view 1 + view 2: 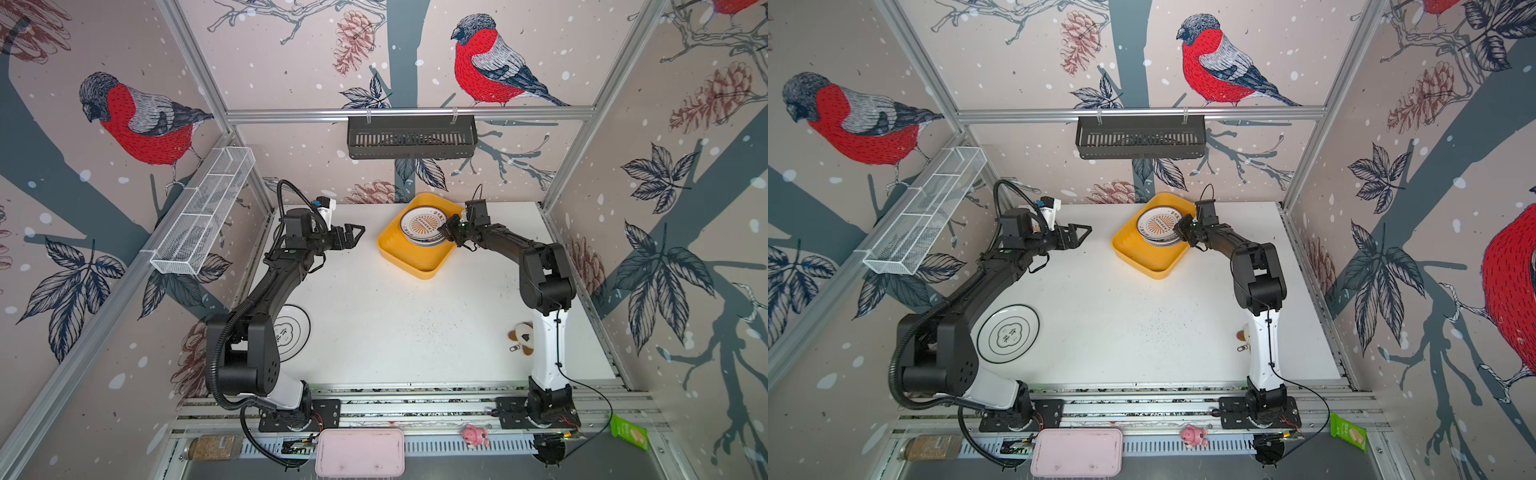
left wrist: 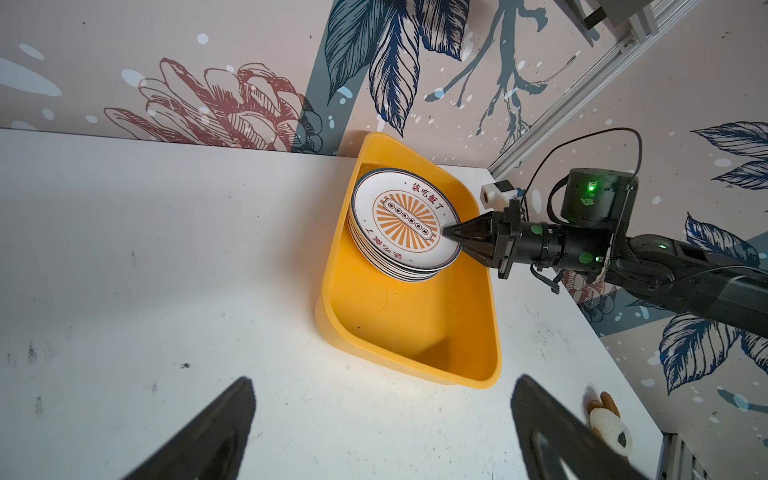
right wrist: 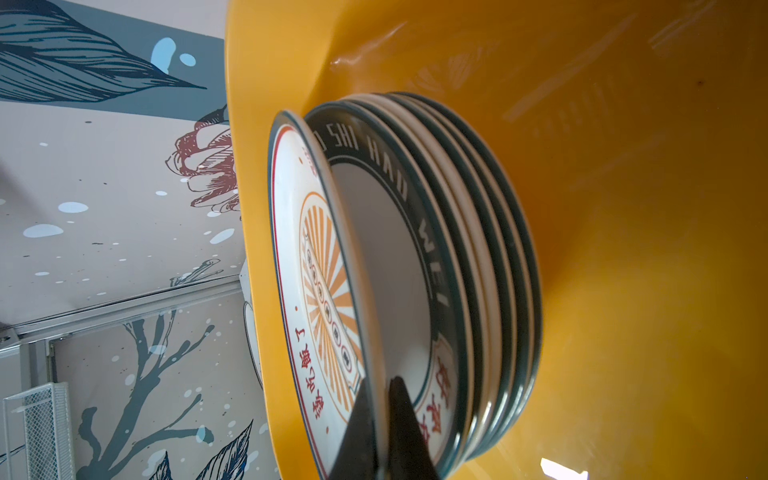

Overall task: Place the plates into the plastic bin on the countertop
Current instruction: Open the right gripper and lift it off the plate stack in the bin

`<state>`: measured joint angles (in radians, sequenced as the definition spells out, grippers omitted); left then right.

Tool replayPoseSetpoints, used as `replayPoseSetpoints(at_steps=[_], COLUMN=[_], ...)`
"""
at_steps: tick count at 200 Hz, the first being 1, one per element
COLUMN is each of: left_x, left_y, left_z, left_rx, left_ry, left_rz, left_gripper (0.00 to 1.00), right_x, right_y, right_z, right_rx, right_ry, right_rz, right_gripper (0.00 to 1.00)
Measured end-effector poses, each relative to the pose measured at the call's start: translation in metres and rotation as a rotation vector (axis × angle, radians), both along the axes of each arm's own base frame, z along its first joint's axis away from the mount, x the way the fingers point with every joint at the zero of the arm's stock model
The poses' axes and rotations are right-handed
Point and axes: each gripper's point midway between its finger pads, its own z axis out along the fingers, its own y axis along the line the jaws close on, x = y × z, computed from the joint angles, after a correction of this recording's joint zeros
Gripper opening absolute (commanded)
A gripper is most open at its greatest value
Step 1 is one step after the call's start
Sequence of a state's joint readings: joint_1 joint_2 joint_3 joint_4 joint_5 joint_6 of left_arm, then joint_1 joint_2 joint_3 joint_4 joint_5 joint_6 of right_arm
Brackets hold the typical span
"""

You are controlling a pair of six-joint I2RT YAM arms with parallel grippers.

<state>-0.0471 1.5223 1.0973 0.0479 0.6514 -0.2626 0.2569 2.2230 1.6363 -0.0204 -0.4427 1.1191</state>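
Note:
The yellow plastic bin (image 1: 424, 272) (image 1: 1156, 272) (image 2: 415, 332) (image 3: 623, 249) sits at the back of the white countertop (image 1: 395, 324). It holds a stack of several plates (image 1: 419, 232) (image 1: 1156, 237). The top one is a sunburst plate (image 2: 405, 220) (image 3: 307, 291). My right gripper (image 1: 444, 230) (image 1: 1179, 228) (image 2: 446, 232) (image 3: 380, 384) is shut on its rim, tilting that edge up off the green-rimmed plate (image 3: 440, 266) below. My left gripper (image 1: 360, 235) (image 1: 1086, 235) (image 2: 384, 380) hangs open and empty, left of the bin. Another plate (image 1: 297, 332) (image 1: 1009, 332) with thin black rings lies front left, partly behind the left arm.
A small brown and white plush (image 1: 523, 334) (image 2: 609, 424) lies by the right arm. On the back rail hangs a black slotted basket (image 1: 411, 137), and on the left wall a white wire basket (image 1: 203, 212). A pink tray (image 1: 359, 453), pink pig toy (image 1: 476, 435) and jar (image 1: 214, 446) sit in front.

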Motion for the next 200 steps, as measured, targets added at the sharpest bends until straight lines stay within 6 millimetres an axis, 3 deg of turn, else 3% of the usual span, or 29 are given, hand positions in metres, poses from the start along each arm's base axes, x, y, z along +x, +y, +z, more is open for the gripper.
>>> replayPoseSetpoints(at_steps=[30, 89, 123, 200], left_x=[0.002, 0.005, 0.007, 0.014], left_y=[0.003, 0.013, 0.021, 0.035], left_z=[-0.004, -0.005, -0.006, -0.010], left_rx=[0.000, -0.004, -0.013, -0.020], left_ry=[0.010, 0.014, 0.017, 0.034], left_rz=[0.006, 0.029, 0.041, 0.091], left_gripper=[0.96, 0.96, 0.96, 0.96], right_x=[0.001, -0.001, 0.003, 0.009], right_y=[-0.004, -0.005, -0.005, -0.015], right_z=[-0.002, -0.006, 0.001, 0.021], right_rx=[-0.014, -0.033, -0.038, -0.127], right_ry=[0.003, 0.006, -0.014, -0.046], right_rz=[-0.011, -0.004, -0.003, -0.017], right_gripper=[0.21, 0.34, 0.50, 0.67])
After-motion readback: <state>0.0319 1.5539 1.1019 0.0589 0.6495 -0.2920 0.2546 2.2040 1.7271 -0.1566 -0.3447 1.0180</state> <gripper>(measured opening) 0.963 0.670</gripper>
